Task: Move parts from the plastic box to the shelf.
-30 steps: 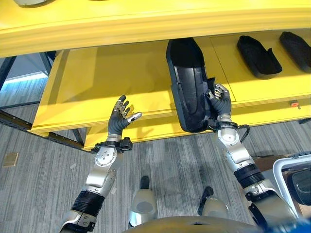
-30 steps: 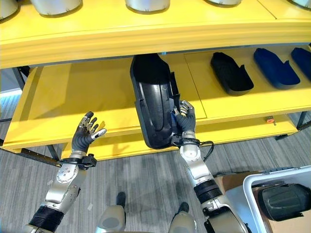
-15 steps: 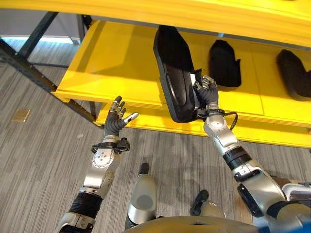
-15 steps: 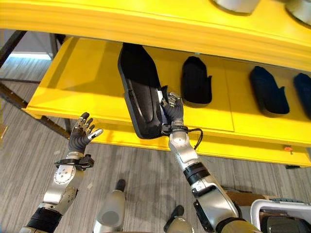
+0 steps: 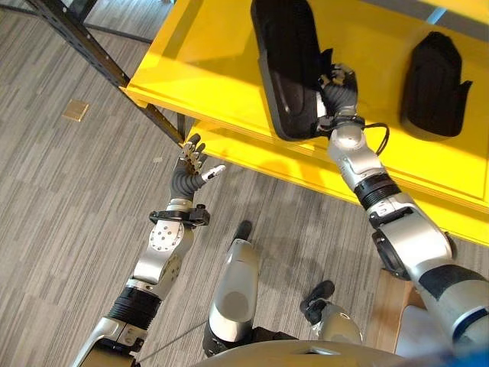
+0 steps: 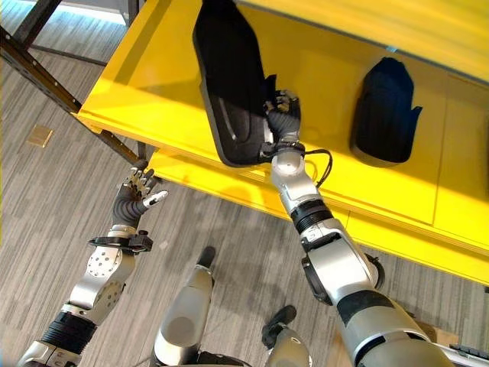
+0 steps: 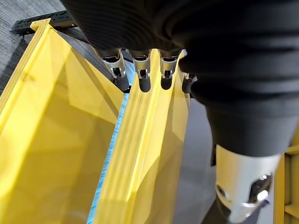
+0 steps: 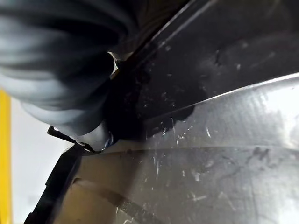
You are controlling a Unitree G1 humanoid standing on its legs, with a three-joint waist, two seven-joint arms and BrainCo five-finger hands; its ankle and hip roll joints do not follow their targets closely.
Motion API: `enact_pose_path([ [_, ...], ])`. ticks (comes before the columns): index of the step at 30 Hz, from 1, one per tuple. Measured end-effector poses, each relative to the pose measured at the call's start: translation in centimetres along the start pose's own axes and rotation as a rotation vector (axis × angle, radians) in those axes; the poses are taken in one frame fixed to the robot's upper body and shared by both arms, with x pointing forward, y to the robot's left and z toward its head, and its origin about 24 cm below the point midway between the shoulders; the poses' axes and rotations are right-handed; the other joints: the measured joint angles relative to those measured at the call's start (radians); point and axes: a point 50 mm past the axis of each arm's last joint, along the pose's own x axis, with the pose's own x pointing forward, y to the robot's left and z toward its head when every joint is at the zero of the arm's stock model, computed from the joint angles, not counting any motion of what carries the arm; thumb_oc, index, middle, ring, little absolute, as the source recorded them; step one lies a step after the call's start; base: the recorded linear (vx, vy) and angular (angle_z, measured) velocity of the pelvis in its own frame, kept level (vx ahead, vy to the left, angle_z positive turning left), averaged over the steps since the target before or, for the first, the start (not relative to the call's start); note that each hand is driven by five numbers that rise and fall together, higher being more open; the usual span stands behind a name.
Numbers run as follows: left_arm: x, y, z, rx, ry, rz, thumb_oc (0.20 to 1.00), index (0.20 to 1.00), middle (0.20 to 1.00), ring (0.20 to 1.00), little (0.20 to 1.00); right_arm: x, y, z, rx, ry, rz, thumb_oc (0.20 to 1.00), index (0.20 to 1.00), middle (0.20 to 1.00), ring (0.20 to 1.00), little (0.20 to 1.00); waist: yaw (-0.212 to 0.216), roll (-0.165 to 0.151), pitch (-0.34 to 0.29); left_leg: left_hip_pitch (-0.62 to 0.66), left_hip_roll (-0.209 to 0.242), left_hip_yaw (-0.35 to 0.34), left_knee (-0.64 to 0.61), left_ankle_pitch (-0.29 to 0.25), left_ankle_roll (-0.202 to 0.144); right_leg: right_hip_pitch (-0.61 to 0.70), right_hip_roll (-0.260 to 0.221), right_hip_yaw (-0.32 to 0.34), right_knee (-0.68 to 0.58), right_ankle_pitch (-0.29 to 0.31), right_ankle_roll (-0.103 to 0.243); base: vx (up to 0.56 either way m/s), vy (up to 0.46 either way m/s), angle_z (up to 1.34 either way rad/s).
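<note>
So the right hand (image 5: 338,86) is up at the yellow shelf (image 5: 206,69) with its fingers curled round the side edge of a big black plastic part (image 5: 284,65), gripping it where a notch sticks out. The part is long and shell-shaped, held lengthwise above the shelf board with its near end poking a little past the front lip, right next to the wrist. From the right wrist view you mostly get the scuffed black surface of the part pressed up close against the hand's dark cover, so it's definitely a tight hold. Further out past the right hand, off to its far side, there's a second black part (image 5: 436,84) lying flat on the same shelf, well apart from the one being held. The left hand (image 5: 191,170) is held up lower down in front of the shelf's front edge, near the dark metal leg (image 5: 99,57) of the rack, fingers spread and straight, thumb out to the side, nothing in it. Grey striped carpet floor (image 5: 69,199) under everything
</note>
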Motion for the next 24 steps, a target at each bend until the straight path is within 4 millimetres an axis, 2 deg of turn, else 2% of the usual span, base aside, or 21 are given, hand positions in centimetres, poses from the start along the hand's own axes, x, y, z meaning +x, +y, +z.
enact_pose_path([
  [4, 0.1, -0.9, 0.0, -0.005, -0.001, -0.041, 1.0, 1.0, 1.0, 1.0, 1.0, 1.1, -1.8, 1.0, 0.014, -0.001, -0.08, 0.2, 0.2, 0.2, 0.2, 0.2, 0.004, 0.013, 0.011, -0.037, -0.02, -0.004, 0.018, 0.002, 0.008, -0.026, -0.02, -0.006, 0.014, 0.001, 0.001, -0.01, 0.025, 0.11],
  [9, 0.7, -2.4, 0.8, -0.015, -0.035, -0.106, 1.0, 1.0, 1.0, 1.0, 1.0, 3.0, -5.6, 3.7, -0.005, -0.052, -0.196, 0.2, 0.2, 0.2, 0.2, 0.2, 0.015, 0.053, 0.036, -0.077, -0.04, -0.016, 0.045, -0.002, 0.022, -0.046, -0.035, -0.018, 0.031, -0.002, 0.004, 0.04, 0.002, 0.13],
  [12, 0.7, -2.5, 0.9, -0.022, -0.036, -0.111, 1.0, 1.0, 1.0, 1.0, 1.0, 3.3, -6.9, 4.3, -0.003, -0.06, -0.242, 0.2, 0.2, 0.2, 0.2, 0.2, 0.019, 0.054, 0.036, -0.093, -0.051, -0.017, 0.053, -0.002, 0.023, -0.057, -0.043, -0.018, 0.033, -0.003, 0.006, 0.01, 0.02, 0.05],
  [16, 0.6, -2.5, 0.8, -0.008, -0.032, -0.125, 1.0, 1.0, 1.0, 1.0, 1.0, 3.8, -8.2, 4.5, -0.016, -0.04, -0.292, 0.2, 0.2, 0.2, 0.2, 0.2, 0.008, 0.057, 0.038, -0.111, -0.064, -0.015, 0.064, -0.002, 0.027, -0.072, -0.057, -0.017, 0.04, -0.002, 0.008, 0.0, 0.013, 0.02],
  [24, 0.5, -2.7, 0.8, -0.009, -0.035, -0.133, 1.0, 1.0, 1.0, 1.0, 1.0, 4.2, -9.6, 4.8, 0.008, -0.009, -0.35, 0.2, 0.2, 0.2, 0.2, 0.2, -0.006, 0.057, 0.038, -0.121, -0.062, -0.013, 0.064, -0.002, 0.028, -0.085, -0.055, -0.013, 0.041, -0.002, 0.008, 0.0, 0.002, 0.0],
])
